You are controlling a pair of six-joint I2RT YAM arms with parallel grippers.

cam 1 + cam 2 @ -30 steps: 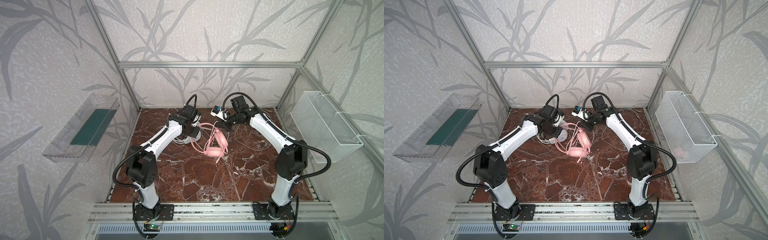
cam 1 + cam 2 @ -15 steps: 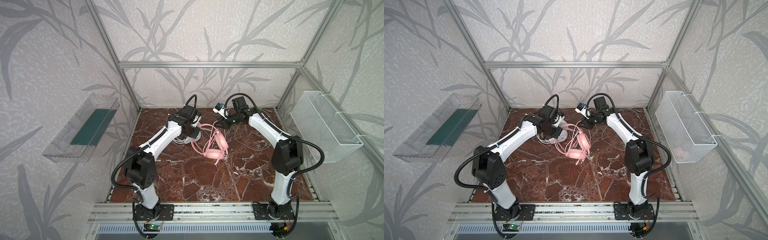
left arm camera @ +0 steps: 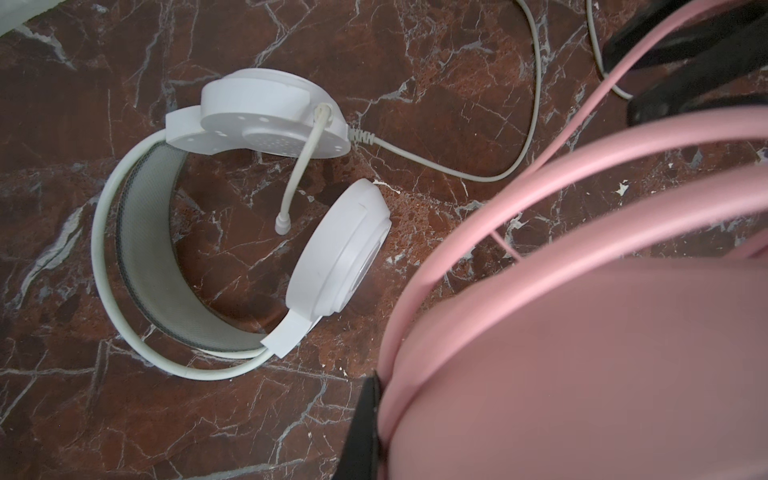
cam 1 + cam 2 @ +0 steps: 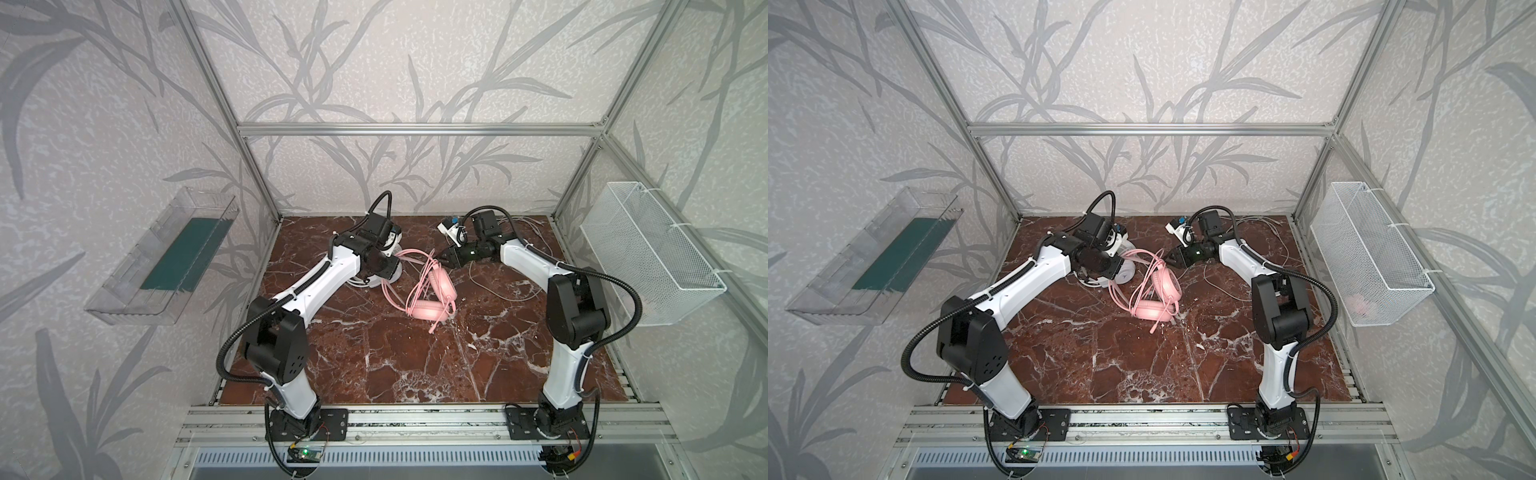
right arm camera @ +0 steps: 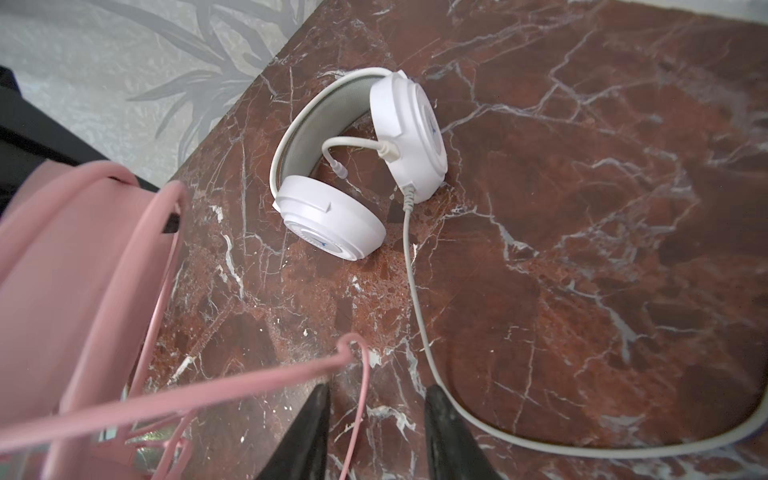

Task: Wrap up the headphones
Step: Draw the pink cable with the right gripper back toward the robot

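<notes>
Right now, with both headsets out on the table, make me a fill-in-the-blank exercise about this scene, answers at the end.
1. The left pincer is ___ on the pink headset.
2. The right pincer stands ___, with the thin pink cable between its fingers.
3. In both top views the white wire basket hangs on the ___ wall.
4. The white headset rests on the table, held by ___ pincer.
Missing words: shut, open, right, neither.

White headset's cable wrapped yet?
No, in the right wrist view the white cable trails loose across the table, away from the white headset.
</notes>
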